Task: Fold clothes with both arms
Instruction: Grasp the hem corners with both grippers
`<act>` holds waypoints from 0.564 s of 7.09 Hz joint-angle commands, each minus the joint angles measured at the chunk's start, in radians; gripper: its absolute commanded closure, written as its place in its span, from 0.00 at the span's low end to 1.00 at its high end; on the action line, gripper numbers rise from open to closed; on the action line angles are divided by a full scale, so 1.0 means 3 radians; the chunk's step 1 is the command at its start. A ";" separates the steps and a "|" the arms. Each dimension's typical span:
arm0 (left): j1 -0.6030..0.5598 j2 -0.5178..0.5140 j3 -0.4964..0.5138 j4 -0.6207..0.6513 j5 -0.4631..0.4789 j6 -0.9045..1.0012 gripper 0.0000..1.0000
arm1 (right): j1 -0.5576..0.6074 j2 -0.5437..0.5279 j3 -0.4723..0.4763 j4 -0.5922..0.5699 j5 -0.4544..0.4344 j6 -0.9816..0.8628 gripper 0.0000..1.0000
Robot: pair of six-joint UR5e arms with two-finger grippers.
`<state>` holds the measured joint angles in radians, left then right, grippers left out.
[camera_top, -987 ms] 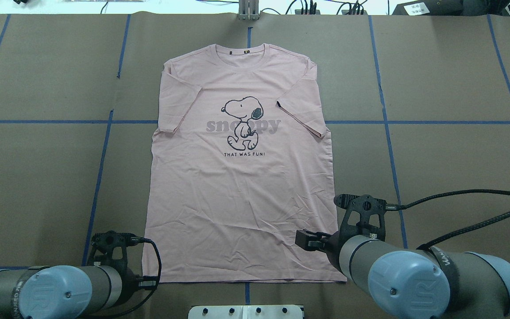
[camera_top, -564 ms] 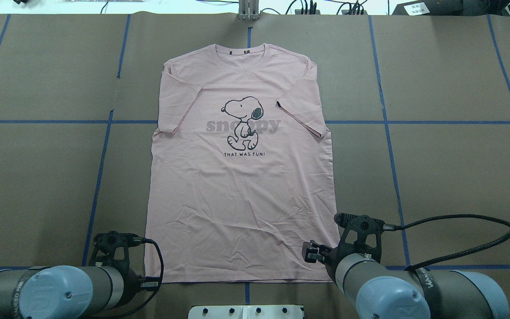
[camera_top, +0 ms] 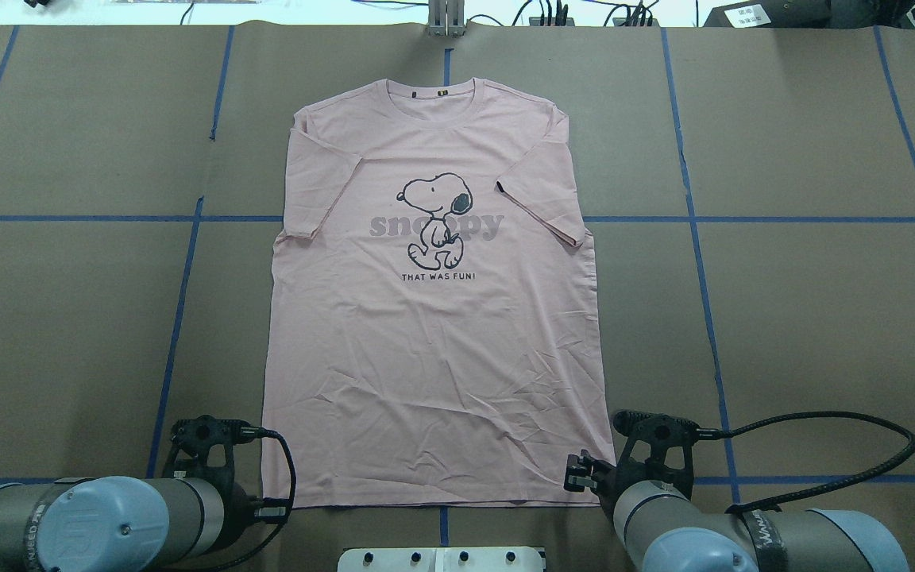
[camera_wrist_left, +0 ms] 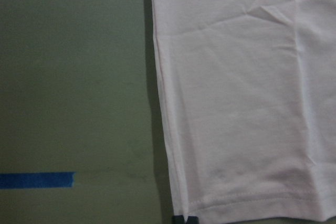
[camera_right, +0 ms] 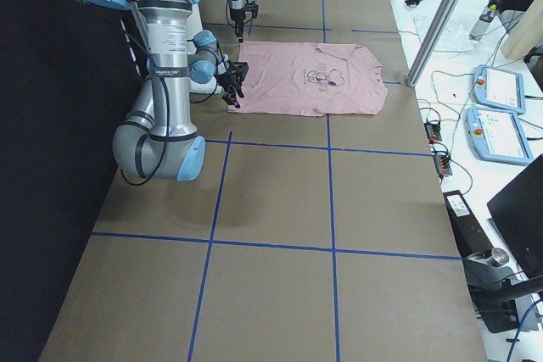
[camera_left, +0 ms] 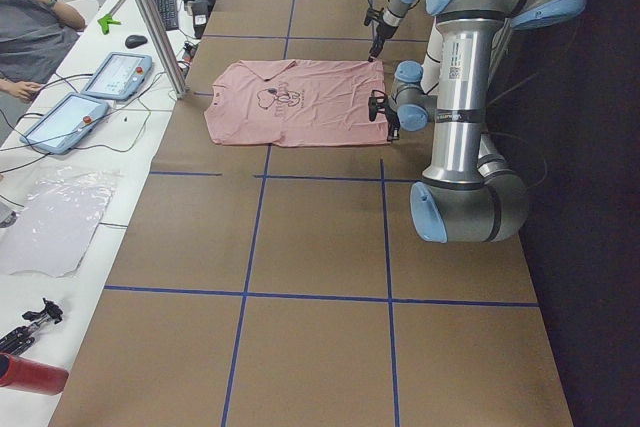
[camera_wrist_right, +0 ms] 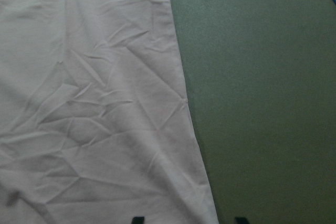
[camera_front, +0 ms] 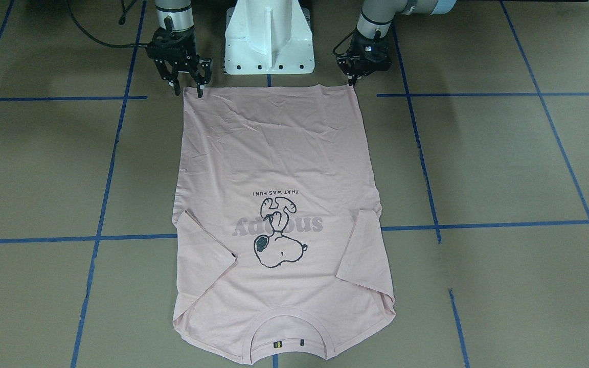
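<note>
The pale pink T-shirt (camera_top: 434, 357) lies flat and print-up on the brown table, collar (camera_front: 274, 327) away from the robot, hem toward it. At the hem's left corner my left gripper (camera_front: 354, 81) is shut; in the left wrist view the left gripper's (camera_wrist_left: 185, 220) tips sit together right on that corner of the T-shirt (camera_wrist_left: 241, 103). My right gripper (camera_front: 188, 89) stands open at the other hem corner. In the right wrist view the right gripper's (camera_wrist_right: 189, 220) tips straddle the side edge of the T-shirt (camera_wrist_right: 89, 103).
The white pedestal (camera_front: 269, 36) stands between the arms just behind the hem. Blue tape lines (camera_top: 179, 302) grid the table. Beyond the far edge are a metal post (camera_left: 150, 17), tablets (camera_left: 115, 75), cables and a seated person (camera_left: 30, 27).
My right arm has drawn back toward the robot's base, bringing its gripper from over the lower shirt to the hem's right corner. The left arm has barely moved.
</note>
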<state>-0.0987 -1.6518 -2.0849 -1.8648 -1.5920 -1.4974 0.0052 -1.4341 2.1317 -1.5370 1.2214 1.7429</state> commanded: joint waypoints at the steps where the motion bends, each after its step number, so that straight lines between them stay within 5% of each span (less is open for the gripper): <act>1: 0.0002 -0.0001 0.0006 -0.0002 -0.0001 0.0001 1.00 | -0.0104 -0.0021 -0.0003 0.0000 -0.0082 0.0081 0.39; 4: 0.0007 -0.0001 -0.0009 -0.0002 -0.0001 0.0001 1.00 | -0.0145 -0.0067 -0.0054 0.0005 -0.0124 0.0203 0.42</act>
<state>-0.0972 -1.6521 -2.0855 -1.8653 -1.5923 -1.4971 -0.0339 -1.4486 2.1221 -1.5360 1.1882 1.7821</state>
